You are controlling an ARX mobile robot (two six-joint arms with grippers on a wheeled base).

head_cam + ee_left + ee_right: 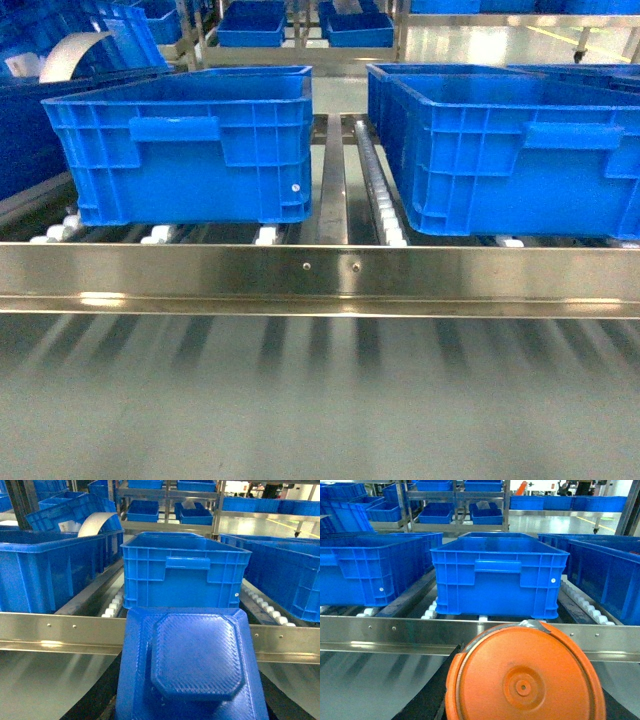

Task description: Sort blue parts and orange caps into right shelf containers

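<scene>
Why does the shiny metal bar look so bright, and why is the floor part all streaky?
In the head view the steel rail mirrors overhead light as a pale glare, and the grey surface below it is smeared with soft dark streaks, blurred reflections. In the left wrist view the blue part fills the foreground; in the right wrist view the orange cap does, lit evenly.

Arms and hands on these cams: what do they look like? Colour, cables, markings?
Very little shows. The head view has no arm in it. Left hand: only black fingers edging out beside the blue part. Right hand: the same black fingers beside the orange cap. No cables, markings or arm links are visible.
</scene>
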